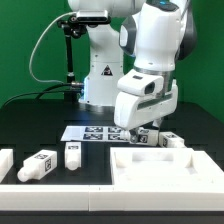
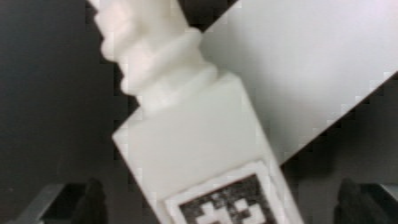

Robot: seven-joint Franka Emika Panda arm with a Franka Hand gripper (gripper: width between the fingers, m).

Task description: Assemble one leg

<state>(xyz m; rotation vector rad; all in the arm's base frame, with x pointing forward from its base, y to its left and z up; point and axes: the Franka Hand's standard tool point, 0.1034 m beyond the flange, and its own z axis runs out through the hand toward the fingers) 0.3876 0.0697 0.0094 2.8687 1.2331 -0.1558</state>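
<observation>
Tool [image 1: 142, 132] spread wide, gripping nothing. One leg [image 2: 196, 130] sits between its fingers [image 2: 71, 200], untouched: white, threaded tip, black-and-white tag. One tray panel [image 1: 165, 168] just beside; one marker board [image 1: 92, 132] near. A second leg [image 1: 40, 165] and a third leg [image 1: 72, 153] are well apart on the bench [image 1: 100, 172].

White leg [image 2: 192, 130], black-and-white square tag [image 2: 228, 205], black table [image 1: 40, 125]

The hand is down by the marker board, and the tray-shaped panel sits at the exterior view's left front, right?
No: the exterior view shows the tray-shaped panel at its right front, not left. The hand is indeed down by the marker board.
</observation>
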